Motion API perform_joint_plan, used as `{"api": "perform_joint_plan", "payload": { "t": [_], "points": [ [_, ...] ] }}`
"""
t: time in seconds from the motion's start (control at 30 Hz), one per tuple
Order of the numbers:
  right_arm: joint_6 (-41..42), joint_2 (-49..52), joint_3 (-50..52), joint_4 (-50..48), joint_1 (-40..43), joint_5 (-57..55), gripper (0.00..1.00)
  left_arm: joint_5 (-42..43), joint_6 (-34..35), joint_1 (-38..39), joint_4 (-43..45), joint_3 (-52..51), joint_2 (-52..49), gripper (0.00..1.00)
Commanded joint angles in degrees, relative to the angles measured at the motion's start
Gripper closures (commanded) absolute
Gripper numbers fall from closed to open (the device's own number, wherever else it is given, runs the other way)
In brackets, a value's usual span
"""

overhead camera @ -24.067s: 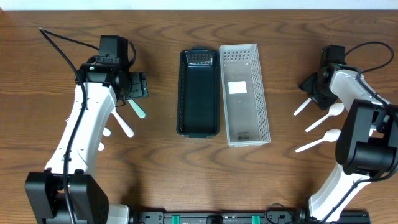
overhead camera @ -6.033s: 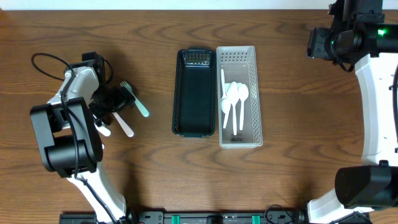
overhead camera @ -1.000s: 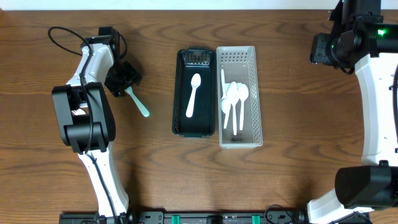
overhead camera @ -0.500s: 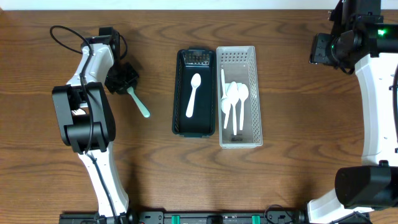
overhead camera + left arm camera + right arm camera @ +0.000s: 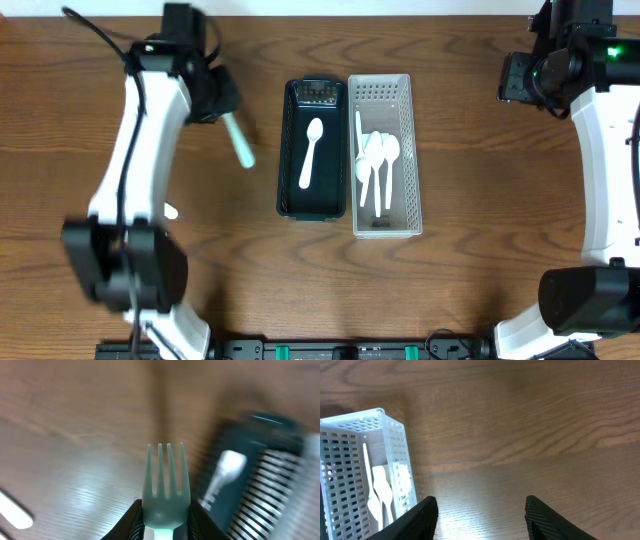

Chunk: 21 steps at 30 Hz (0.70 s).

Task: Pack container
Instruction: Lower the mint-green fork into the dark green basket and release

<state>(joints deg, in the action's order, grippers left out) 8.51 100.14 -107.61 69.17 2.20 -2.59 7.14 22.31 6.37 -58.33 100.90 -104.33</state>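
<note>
Since half a second earlier, the left arm had lifted the teal fork (image 5: 238,142) off the table and swung it toward the dark tray (image 5: 290,150). One white spoon (image 5: 311,152) already lay there, so the fork looked bound for it too. The left gripper (image 5: 164,522) pinched the fork's handle, while the right gripper (image 5: 482,520) hung parted and empty.

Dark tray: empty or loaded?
Loaded: one white spoon lies lengthwise inside the dark tray; nothing else is visible in it.
</note>
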Motion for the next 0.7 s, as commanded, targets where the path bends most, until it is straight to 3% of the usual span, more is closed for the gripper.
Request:
{"api": "perform_joint_plan", "payload": {
  "t": [0.0, 0.3, 0.67],
  "points": [
    [-0.5, 0.0, -0.3, -0.2, 0.9, -0.6, 0.41, -0.3, -2.0, 5.5, 0.6, 0.3, 3.9, 0.91],
    [-0.5, 0.0, -0.3, -0.2, 0.9, -0.6, 0.41, -6.6, -9.6, 19.1, 3.1, 0.2, -2.4, 0.92],
    [-0.5, 0.0, -0.3, 0.7, 0.9, -0.6, 0.41, -6.5, -12.2, 20.2, 3.1, 0.2, -16.4, 0.92]
  ]
}}
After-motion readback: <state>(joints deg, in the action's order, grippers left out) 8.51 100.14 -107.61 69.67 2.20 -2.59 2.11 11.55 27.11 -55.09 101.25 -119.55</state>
